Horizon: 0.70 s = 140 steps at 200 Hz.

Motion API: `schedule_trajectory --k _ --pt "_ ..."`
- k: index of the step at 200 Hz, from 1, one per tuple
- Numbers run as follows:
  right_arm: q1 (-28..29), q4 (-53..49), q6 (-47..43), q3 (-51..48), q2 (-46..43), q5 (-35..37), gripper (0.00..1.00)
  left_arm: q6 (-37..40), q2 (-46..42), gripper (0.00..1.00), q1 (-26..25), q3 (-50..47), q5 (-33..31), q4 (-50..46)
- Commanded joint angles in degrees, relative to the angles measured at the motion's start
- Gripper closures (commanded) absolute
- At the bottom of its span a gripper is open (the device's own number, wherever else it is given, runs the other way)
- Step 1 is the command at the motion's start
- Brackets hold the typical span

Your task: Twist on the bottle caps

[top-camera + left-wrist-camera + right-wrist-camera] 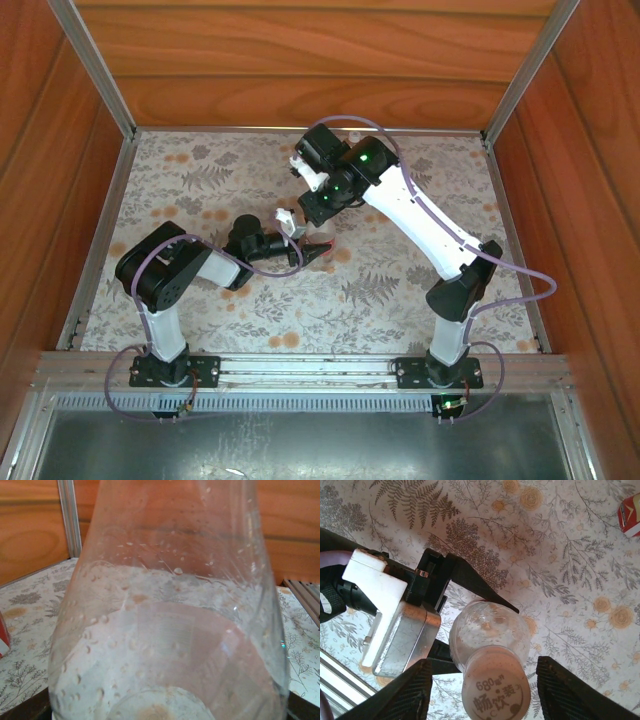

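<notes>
My left gripper (312, 250) is shut on the body of a clear, brownish-tinted bottle (487, 630) and holds it upright above the table. Its black fingers (470, 580) press the bottle from both sides. In the left wrist view the bottle (165, 630) stands right in front of the lens, beaded with droplets. A whitish round cap (496, 687) printed "680" sits on the bottle's neck. My right gripper (487, 692) hangs over it, open, one finger on each side of the cap and apart from it. A red-and-white labelled bottle (631, 514) lies at the frame's edge.
The floral tablecloth (200, 190) is boxed in by wooden walls and metal rails (100, 90). A corner of the red-and-white label (2, 637) shows at the left. The right arm (420, 215) reaches diagonally across the table's centre above the left gripper.
</notes>
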Motion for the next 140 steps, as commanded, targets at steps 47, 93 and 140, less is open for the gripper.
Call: schedule_trajectory --k 47,93,140 --pt "-0.41 3.91 2.02 -3.66 -4.42 0.45 0.41 -0.31 1.84 0.33 0.32 0.25 1.08 -2.08" --pt "-0.43 3.91 2.29 -3.71 -4.73 1.0 0.52 -0.39 1.91 0.33 0.25 0.25 1.07 -2.02" --pt "-0.43 3.82 2.32 -4.86 -5.18 0.79 0.61 -0.58 2.03 0.33 0.31 0.43 1.17 -2.03"
